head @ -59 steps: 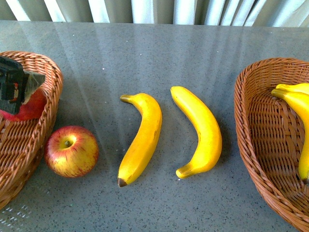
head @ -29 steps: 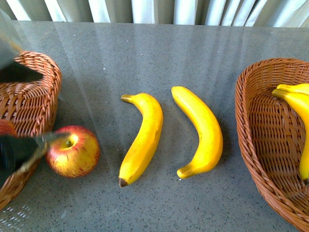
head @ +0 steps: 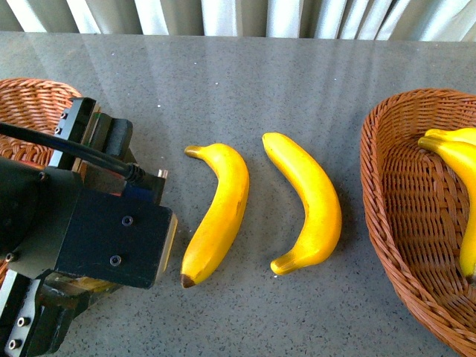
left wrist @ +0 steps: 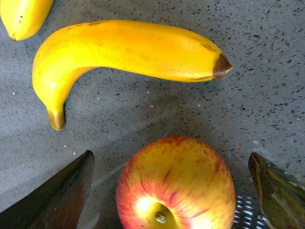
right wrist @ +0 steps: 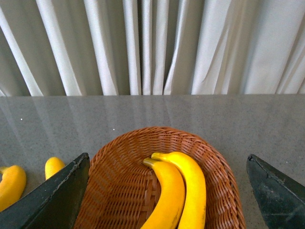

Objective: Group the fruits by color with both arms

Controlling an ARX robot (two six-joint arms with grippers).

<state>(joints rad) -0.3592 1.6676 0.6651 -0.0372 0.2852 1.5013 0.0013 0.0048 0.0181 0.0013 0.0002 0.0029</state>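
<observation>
1. Across the full width: grey speckled stone worktop point(head: 297, 82), pale pleated curtain point(right wrist: 152, 43) behind its far edge.
2. Over the near left corner: black boxy metal left arm point(head: 89, 238) with screw heads and a black cable, blocking the front view of whatever lies beneath.
3. At the right edge: brown oval wicker right basket point(head: 394, 223), holding two long yellow bananas point(head: 457, 167) side by side, touching.
4. At the left edge, toward the far side: matching brown wicker left basket point(head: 37, 97), partly hidden behind the left arm.
5. On the near side of the right basket: right gripper point(right wrist: 164, 198), jaws wide apart, holding nothing.
6. On the bare middle of the worktop: two more curved yellow fruits, left banana point(head: 219, 212) and right banana point(head: 312, 197), lying apart, brown tip of the left one toward the near edge.
7. Beneath the left arm: left gripper point(left wrist: 167, 195), jaws apart on either side of a round red apple point(left wrist: 176, 181) streaked with yellow, a gap on each side.
8. Apple on the worktop near the left banana's brown tip, not touching it, stem upward.
</observation>
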